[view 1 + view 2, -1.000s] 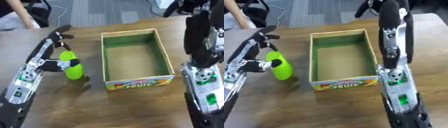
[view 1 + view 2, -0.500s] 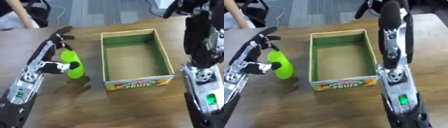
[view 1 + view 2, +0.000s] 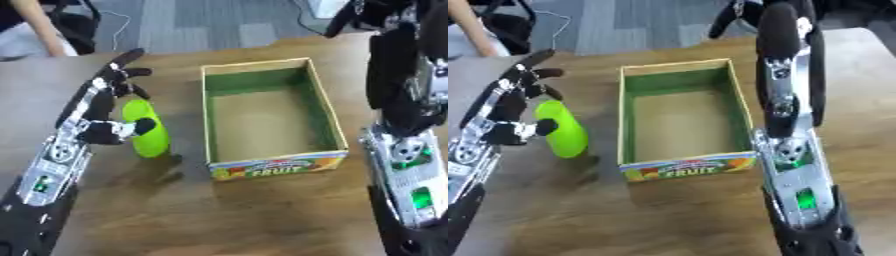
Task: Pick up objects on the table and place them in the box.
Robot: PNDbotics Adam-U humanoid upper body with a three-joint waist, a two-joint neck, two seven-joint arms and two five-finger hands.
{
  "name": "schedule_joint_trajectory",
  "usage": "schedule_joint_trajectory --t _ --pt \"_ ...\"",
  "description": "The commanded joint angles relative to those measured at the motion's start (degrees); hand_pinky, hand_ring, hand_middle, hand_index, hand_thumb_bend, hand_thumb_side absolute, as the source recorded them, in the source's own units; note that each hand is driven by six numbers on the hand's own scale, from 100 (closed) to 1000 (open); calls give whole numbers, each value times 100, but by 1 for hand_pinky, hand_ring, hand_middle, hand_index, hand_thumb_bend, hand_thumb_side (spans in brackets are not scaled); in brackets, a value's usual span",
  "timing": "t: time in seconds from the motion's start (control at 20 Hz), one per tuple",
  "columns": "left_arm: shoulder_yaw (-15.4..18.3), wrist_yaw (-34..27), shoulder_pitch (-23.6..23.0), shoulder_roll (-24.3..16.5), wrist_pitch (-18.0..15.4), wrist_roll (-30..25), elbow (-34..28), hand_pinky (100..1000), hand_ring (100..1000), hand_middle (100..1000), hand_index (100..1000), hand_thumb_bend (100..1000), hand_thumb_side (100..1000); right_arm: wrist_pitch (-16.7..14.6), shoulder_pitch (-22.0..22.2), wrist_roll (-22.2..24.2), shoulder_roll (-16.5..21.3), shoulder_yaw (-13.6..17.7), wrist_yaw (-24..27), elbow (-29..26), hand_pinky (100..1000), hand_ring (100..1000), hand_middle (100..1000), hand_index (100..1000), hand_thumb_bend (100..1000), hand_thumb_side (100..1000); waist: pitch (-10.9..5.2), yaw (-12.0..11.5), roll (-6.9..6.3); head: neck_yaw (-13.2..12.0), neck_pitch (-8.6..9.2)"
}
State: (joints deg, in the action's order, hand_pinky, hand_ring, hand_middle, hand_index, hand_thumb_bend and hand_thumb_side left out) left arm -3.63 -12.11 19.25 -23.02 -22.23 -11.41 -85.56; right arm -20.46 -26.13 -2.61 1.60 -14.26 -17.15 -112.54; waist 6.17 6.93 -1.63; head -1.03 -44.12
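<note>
A bottle (image 3: 146, 128) stands on the table (image 3: 219, 210) left of the box (image 3: 271, 120).

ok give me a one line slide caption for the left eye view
Robot's left hand open around a lime-green oblong object beside an empty green-lined cardboard fruit box on a wooden table.

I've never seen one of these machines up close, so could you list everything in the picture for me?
Bottle: one, bright green, left of the box, standing on the table.
Box: one, cardboard with green inner walls and a FRUIT label on its front, middle of the table, nothing visible inside.
Table: one, brown wood, under everything.
Cable: one, pale, on the grey floor beyond the table.
Left hand: black and silver, thumb and fingers around the bottle.
Right hand: dark, top right beyond the box; fingers unclear.
</note>
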Motion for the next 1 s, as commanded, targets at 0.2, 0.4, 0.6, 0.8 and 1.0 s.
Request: schedule_joint_trajectory --t 0.2,0.4,0.6,0.8,1.0 --pt "-29 -943 149 -95 137 -246 -140 546 842 939 953 845 427 -9 2 41 -22 -4 15 -22 367 794 767 893 371 970 -111 0 -2 -1 0" --pt "7 -1168 185 -113 170 -349 -123 548 843 941 954 851 422 -13 5 48 -26 -7 14 -12 367 794 766 892 374 969 -112 4 1 5 0" --pt "30 -1047 209 -123 134 -428 -60 558 848 946 957 861 417 -16 3 60 -27 -9 13 -8 366 793 764 891 381 970 -106 11 9 9 0" --pt "56 -826 239 -124 78 -466 7 565 859 955 964 880 397 -19 0 75 -30 -10 15 -8 365 792 759 886 387 972 -104 18 12 19 0" --pt "98 -432 293 -158 25 -489 141 633 887 978 980 916 345 -19 2 92 -30 -11 20 -9 364 791 756 884 387 967 -100 29 10 30 0"
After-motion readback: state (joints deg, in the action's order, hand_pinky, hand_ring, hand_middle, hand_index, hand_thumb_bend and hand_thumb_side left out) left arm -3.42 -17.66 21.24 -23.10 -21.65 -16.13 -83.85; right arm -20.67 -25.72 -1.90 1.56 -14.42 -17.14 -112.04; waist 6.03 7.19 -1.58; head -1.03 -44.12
